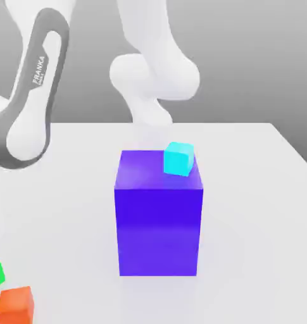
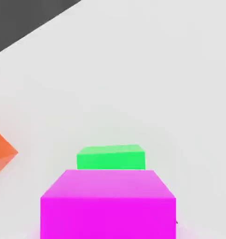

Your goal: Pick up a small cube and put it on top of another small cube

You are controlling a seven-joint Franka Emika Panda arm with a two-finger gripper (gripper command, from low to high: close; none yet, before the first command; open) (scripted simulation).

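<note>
From the hand view I'm seeing my end effector gripping the magenta cube [image 2: 108, 218], with the green cube [image 2: 111, 161] lying beyond it over the table [image 2: 180, 93], so I judge that I'm needing to align above green before lowering.

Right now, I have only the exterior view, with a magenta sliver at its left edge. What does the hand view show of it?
Observer: A magenta cube, its top and one side face plainly visible.
Operator: And the green cube, cut off at my edge?
Observer: In the hand view the magenta cube overlaps the green cube, leaving part of its top and side in sight. I can't tell whether they touch.
</note>
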